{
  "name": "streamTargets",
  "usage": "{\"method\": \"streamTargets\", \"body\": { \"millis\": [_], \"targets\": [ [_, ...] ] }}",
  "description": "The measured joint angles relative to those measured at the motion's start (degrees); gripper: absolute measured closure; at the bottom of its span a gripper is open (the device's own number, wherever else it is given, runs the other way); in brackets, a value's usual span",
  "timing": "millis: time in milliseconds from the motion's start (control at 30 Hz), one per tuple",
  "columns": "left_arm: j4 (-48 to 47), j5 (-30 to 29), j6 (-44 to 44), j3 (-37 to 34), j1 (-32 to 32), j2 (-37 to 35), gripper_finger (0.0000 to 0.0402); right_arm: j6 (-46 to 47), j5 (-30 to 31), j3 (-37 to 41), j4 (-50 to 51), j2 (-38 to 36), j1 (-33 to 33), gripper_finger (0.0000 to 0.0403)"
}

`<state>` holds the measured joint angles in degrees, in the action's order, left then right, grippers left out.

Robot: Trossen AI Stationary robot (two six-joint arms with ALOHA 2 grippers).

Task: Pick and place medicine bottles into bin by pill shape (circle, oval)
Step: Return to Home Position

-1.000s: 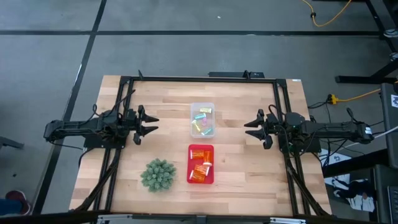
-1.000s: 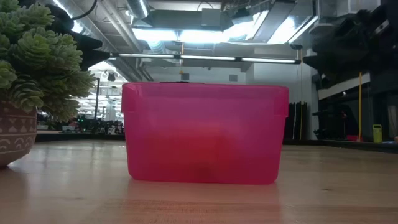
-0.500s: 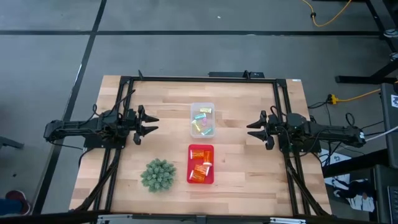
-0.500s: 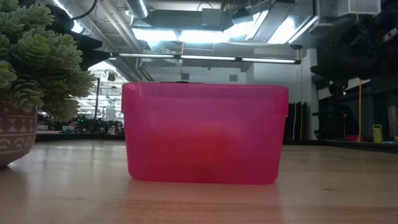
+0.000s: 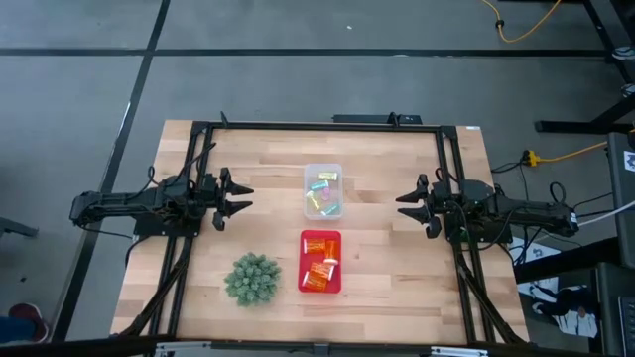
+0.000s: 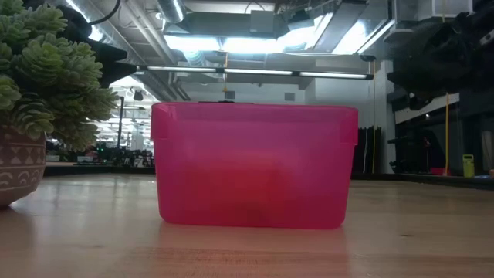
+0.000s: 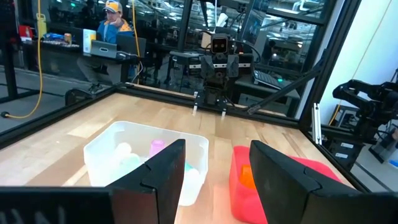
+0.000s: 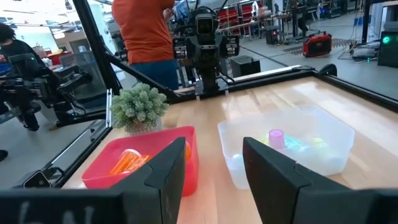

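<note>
Looking basically done: pastel vials [image 5: 323,198] lying in clear bin [image 5: 323,167], orange bottles [image 5: 317,273] in red bin [image 5: 320,234] just beside clear bin. Left jaws well off clear bin on one side, right jaws well off on other. Both part open, holding nothing. Risk low imo: arm swinging wide heading home could clip clear bin rim, shove it across counter [image 5: 397,283]. Pill shapes unreadable, so can't rule out mis-sort.
</note>
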<state>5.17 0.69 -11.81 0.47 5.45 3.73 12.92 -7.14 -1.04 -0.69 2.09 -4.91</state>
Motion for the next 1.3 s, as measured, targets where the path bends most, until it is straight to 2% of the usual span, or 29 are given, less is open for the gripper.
{"method": "streamTargets", "body": {
  "millis": [1300],
  "targets": [
    [0.01, 0.00, 0.00, 0.00, -0.01, 0.00, 0.0228, -1.43, 0.04, 0.02, -0.13, 0.04, 0.00, 0.0241]
  ]
}}
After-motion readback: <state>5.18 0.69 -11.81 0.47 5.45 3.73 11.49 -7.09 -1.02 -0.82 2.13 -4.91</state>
